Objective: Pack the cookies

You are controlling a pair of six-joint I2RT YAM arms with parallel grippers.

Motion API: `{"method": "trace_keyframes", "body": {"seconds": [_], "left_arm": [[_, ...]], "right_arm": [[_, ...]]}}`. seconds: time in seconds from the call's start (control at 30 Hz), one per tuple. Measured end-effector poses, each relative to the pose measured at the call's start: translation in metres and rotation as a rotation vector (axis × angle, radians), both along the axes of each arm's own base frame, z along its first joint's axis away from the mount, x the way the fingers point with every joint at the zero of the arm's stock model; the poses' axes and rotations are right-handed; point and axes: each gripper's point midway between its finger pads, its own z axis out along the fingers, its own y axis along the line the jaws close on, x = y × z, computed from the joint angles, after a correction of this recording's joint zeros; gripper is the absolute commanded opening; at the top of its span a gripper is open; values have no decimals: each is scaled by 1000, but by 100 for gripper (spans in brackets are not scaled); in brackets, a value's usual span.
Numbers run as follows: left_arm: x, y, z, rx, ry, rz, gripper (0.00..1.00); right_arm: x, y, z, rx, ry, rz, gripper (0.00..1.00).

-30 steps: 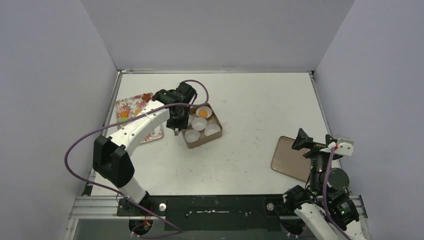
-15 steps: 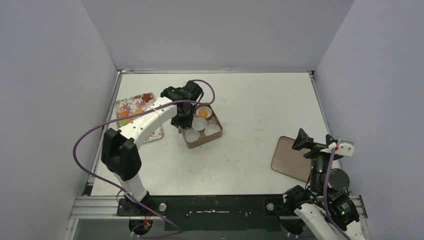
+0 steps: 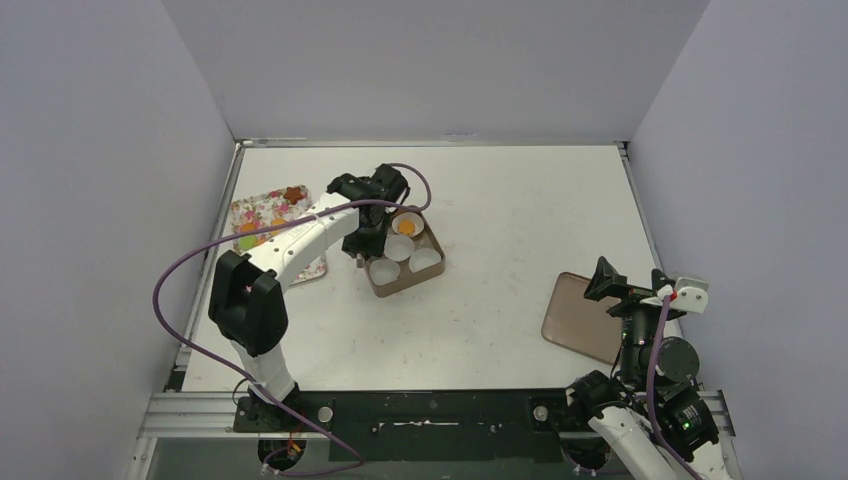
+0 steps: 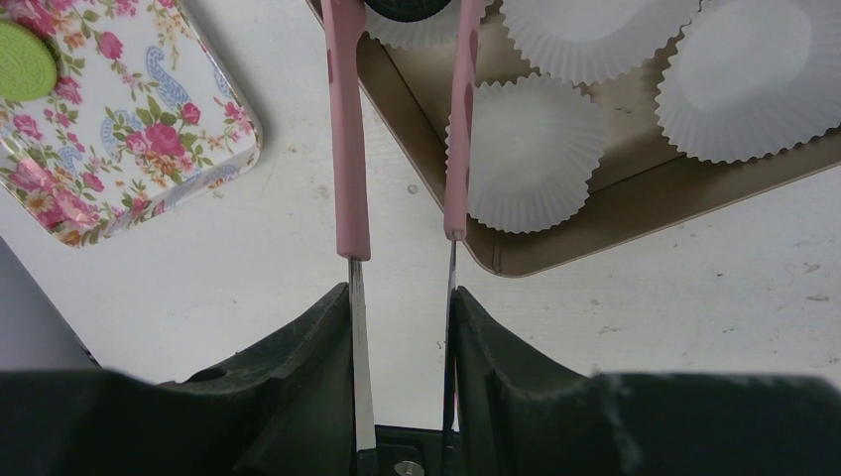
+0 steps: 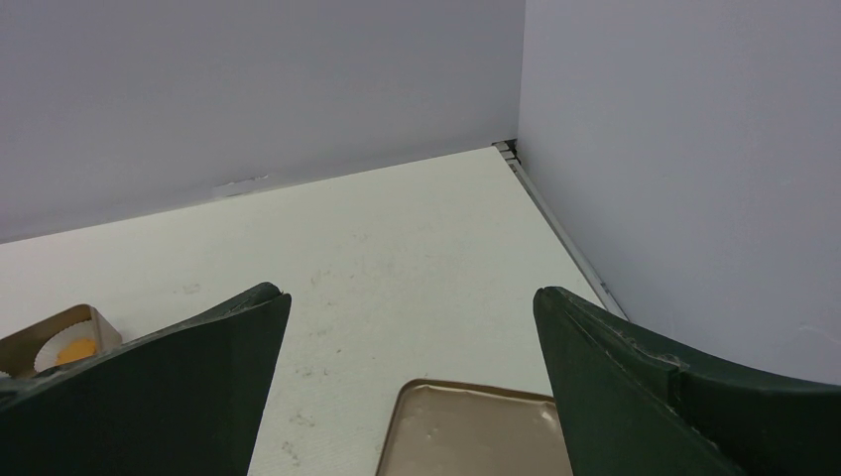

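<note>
Gripping pink tweezers (image 4: 351, 149) between its fingers, the left claw (image 4: 402, 297) is clenched on them at the near-left corner of the brown box (image 4: 615, 213). The tweezer tips pinch a dark brown cookie (image 4: 412, 8) over a white paper cup (image 4: 397, 35) in that box; whether it touches the cup I cannot tell. An orange cookie (image 3: 405, 226) lies in the far cup. A green cookie (image 4: 22, 59) rests on the floral tray (image 4: 129, 129), just beside the box on the counter (image 3: 520, 220). Well apart, the right claw (image 5: 412, 295) hangs spread wide with nothing in it, above a flat tan tray (image 5: 476, 436).
</note>
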Motion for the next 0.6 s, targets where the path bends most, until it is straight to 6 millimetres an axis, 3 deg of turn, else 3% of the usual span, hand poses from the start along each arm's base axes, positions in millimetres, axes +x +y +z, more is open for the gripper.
{"method": "trace_keyframes", "body": {"seconds": [0.6], "left_arm": [[2, 0, -11, 21, 28, -5, 39]], "right_arm": [[-1, 0, 0, -1, -3, 0, 100]]}}
